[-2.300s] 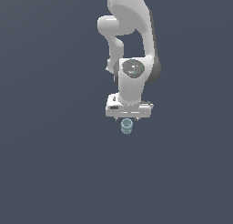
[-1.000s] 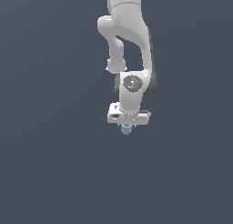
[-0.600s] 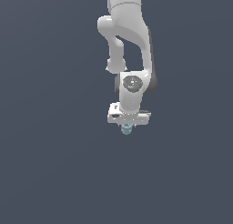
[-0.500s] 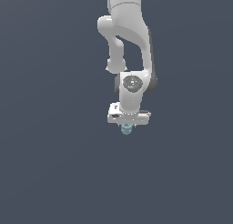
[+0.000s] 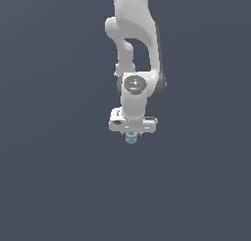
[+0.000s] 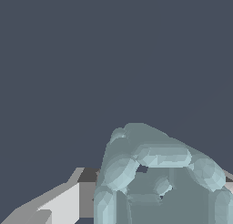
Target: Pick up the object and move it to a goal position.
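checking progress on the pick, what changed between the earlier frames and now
Since 2.3 s ago the end effector has come down over the object, which then sat clear below it; now only the object's lower part shows beneath it. Whether it is clamped cannot be told. Over the last second the gripper and wrist shifted slightly.

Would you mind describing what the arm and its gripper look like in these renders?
The arm is smooth glossy white with rounded links and dark grey bands at the joints. A round grey cap with a small red mark sits on the wrist joint. The gripper is a wide, flat white bar with pale grey fingers. No cables show.
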Available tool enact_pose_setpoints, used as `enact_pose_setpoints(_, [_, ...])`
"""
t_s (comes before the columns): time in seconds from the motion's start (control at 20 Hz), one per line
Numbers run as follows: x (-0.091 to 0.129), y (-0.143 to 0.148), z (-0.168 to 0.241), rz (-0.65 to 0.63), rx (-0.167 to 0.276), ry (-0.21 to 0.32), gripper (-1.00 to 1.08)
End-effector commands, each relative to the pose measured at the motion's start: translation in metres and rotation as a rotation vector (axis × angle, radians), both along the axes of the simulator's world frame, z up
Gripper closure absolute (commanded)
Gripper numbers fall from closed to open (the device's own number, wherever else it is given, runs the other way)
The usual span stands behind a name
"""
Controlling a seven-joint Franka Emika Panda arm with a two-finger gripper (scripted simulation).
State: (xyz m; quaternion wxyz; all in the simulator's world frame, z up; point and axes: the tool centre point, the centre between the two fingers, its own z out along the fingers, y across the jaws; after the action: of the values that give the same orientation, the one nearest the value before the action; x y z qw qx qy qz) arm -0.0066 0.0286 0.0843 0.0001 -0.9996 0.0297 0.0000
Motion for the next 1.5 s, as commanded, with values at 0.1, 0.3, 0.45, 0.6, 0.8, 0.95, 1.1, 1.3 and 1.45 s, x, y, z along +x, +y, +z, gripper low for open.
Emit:
enact_pose_setpoints(0.1, [0.01,-0.029,0.029,-0.001,0.001,-0.001,1.08])
enact_pose_setpoints(0.3, [0.02,-0.06,0.061,-0.001,0.001,-0.001,1.08])
enact_pose_setpoints(0.45, [0.028,-0.085,0.086,-0.001,0.001,-0.001,1.08])
enact_pose_setpoints(0.6, [0.037,-0.11,0.112,-0.001,0.001,-0.001,1.08])
enact_pose_setpoints(0.8, [0.049,-0.142,0.144,-0.001,0.001,-0.001,1.08])
enact_pose_setpoints(0.95, [0.057,-0.162,0.165,0.0,0.001,0.0,1.08])
enact_pose_setpoints(1.1, [0.064,-0.181,0.184,0.0,0.001,0.0,1.08])
enact_pose_setpoints(1.3, [0.073,-0.201,0.205,0.0,0.0,0.0,1.08])
enact_pose_setpoints(1.45, [0.078,-0.215,0.218,0.0,0.0,0.0,1.08])
